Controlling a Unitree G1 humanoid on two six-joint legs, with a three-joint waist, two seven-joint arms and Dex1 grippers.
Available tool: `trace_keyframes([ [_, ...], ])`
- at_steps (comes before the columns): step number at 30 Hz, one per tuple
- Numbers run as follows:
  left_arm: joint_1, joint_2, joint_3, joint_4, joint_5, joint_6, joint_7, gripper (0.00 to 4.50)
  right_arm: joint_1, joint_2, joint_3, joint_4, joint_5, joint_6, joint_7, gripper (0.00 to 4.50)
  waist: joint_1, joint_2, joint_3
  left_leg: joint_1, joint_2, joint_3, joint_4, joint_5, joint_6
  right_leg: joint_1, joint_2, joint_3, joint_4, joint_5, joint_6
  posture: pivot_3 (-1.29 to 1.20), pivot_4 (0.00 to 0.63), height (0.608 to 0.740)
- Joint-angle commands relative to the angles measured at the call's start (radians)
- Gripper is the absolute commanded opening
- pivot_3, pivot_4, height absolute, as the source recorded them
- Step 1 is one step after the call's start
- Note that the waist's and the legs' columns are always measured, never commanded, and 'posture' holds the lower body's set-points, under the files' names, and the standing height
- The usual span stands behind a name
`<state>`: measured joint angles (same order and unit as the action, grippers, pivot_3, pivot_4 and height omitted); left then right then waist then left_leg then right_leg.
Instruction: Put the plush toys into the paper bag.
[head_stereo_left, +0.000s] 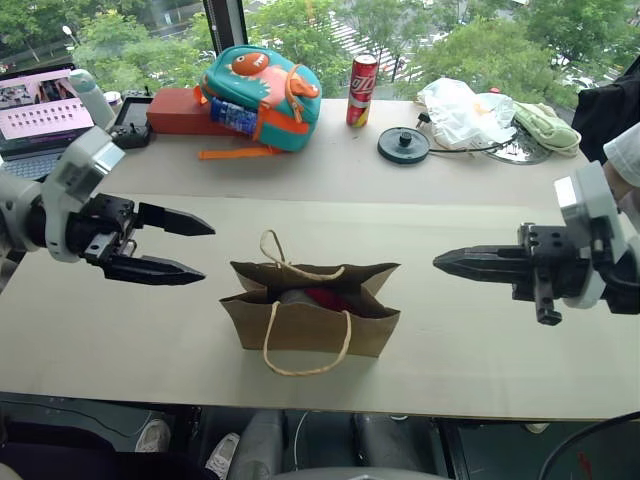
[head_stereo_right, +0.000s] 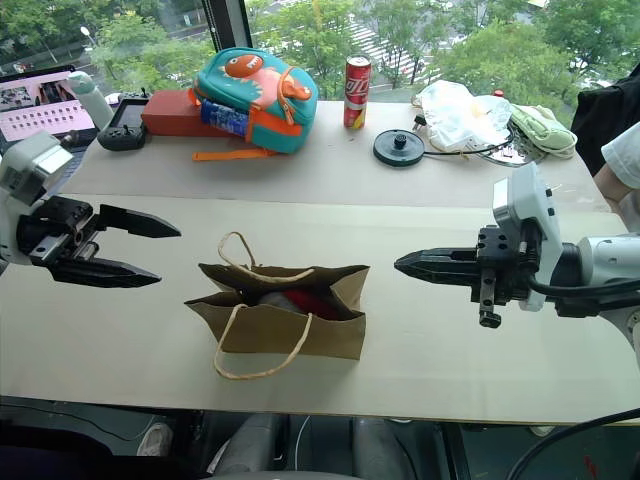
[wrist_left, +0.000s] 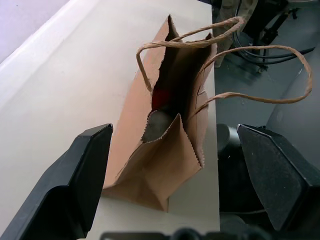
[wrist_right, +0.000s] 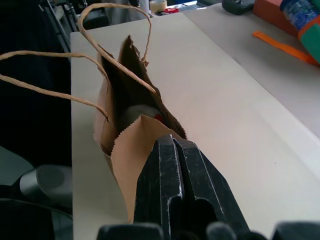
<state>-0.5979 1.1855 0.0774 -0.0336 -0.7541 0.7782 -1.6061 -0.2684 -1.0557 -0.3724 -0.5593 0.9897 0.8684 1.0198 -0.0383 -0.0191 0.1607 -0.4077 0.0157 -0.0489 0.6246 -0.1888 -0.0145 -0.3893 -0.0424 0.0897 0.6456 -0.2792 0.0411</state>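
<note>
Bag: paper bag (head_stereo_left: 312, 318) stands upright on the pale surface (head_stereo_left: 470, 340), mouth open, midway between the two arms; one cord handle (head_stereo_left: 306, 343) droops over the near face, the other rises at the back.
Toys: both plush toys sit inside the bag – red toy (head_stereo_left: 328, 298) and grey toy (head_stereo_left: 296, 296) just below the rim, side by side.
Left gripper (head_stereo_left: 185, 246): fingers spread wide, holding nothing, hanging above the surface to the bag's left, apart from it.
Right gripper (head_stereo_left: 445, 263): fingers pressed together, empty, tip pointing at the bag from the right, clear of it.
Task state: looks done, judging by both toys in the bag.
Risk: the bag is light and stands unsupported – a brush from either arm, or a finger snagging a handle loop, could tip it and spill the toys.
Risk, second: the bag is near the front edge of the surface; a shove that way could send it off.
Head views: show both arms, the gap to the bag, and the far clutter – backpack (head_stereo_left: 262, 96), can (head_stereo_left: 361, 90), white plastic bag (head_stereo_left: 462, 110).
Wrist views: look down the bag's length into its mouth; the left one shows the grey toy (wrist_left: 156, 125) nearer that end with red (wrist_left: 159, 99) behind it.
</note>
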Motion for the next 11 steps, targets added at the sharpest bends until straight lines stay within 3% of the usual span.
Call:
trace_keyframes([
  [1,-0.01,0.01,0.043,-0.027,-0.027,0.01,-0.008,4.27,-0.016,-0.016,-0.011,-0.011,0.014,-0.007,-0.006,0.0,-0.001,0.0,0.0,0.0,0.0,0.0,0.0,0.0,0.0,0.0,0.0,0.0,0.0,0.0,0.0,0.0,0.15,0.739],
  [11,-0.008,-0.01,0.04,-0.04,-0.026,0.02,0.0,4.27,-0.016,-0.018,-0.004,-0.004,0.012,-0.01,-0.004,0.0,-0.003,0.0,0.0,0.0,0.0,0.0,0.0,0.0,0.0,0.0,0.0,0.0,0.0,0.0,0.0,0.0,0.15,0.739],
])
